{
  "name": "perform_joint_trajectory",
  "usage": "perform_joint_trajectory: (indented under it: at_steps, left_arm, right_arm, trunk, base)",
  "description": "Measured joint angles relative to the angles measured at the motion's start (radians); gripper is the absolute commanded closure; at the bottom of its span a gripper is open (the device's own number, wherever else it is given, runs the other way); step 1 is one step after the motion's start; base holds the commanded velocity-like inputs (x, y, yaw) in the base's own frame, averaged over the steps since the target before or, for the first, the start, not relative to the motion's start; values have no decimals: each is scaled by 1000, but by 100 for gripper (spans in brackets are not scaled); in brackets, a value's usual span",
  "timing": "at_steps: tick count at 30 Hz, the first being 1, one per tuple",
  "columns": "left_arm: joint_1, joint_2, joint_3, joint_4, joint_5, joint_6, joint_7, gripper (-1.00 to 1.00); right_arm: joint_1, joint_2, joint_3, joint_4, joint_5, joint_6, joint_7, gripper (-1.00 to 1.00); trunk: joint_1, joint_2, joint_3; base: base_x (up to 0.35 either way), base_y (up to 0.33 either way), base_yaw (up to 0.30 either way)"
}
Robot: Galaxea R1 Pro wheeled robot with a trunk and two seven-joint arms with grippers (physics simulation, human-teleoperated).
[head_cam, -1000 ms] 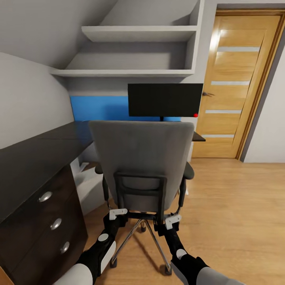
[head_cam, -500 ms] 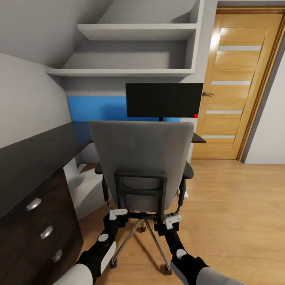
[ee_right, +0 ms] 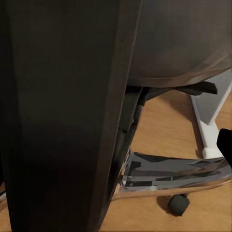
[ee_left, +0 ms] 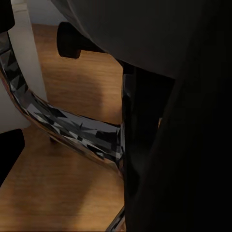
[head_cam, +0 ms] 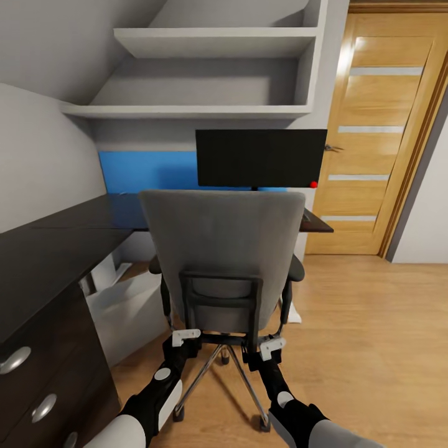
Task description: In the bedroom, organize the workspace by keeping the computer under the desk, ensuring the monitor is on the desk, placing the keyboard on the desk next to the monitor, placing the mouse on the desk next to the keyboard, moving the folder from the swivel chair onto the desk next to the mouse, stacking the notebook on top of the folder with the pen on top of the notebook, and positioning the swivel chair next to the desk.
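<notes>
Behind swivel chair (head_cam: 222,249), both tools at its frame, grip prob. closed—can't tell; open floor (head_cam: 373,323) rt.

The chair (head_cam: 224,249) back hides its own seat, the middle of the table (head_cam: 68,239) and the monitor (head_cam: 261,158) foot. Both gripper tips vanish behind the chair's frame, so their grip cannot be judged. The drawers (head_cam: 37,386) are cut by the head view's edge. The white object (head_cam: 127,305) under the table is possibly the computer.
</notes>
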Motion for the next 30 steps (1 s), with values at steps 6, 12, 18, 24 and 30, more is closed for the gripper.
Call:
perform_joint_trajectory:
  at_steps: [6,12,18,24,30]
  left_arm:
    - [0,0,2,2,2,0,0,-100]
    - [0,0,0,4,0,0,-2,-100]
    - [0,0,1,10,0,-3,-2,-100]
    - [0,0,0,33,1,-58,0,-100]
    - [1,0,-3,77,-3,-237,-1,-100]
  right_arm:
    - [0,0,2,0,2,0,0,-100]
    - [0,0,0,1,-5,-1,1,-100]
    - [0,1,-2,1,-4,-2,0,-100]
    - [0,1,-2,1,-5,-37,-3,-100]
    - [0,2,-4,1,0,-85,-7,-100]
  trunk:
    - [0,0,0]
    - [0,0,0]
    - [1,0,0]
    - [1,0,0]
    - [1,0,0]
  base:
    - [269,0,0]
    - [185,0,0]
    - [26,0,0]
    - [2,0,0]
    - [0,0,0]
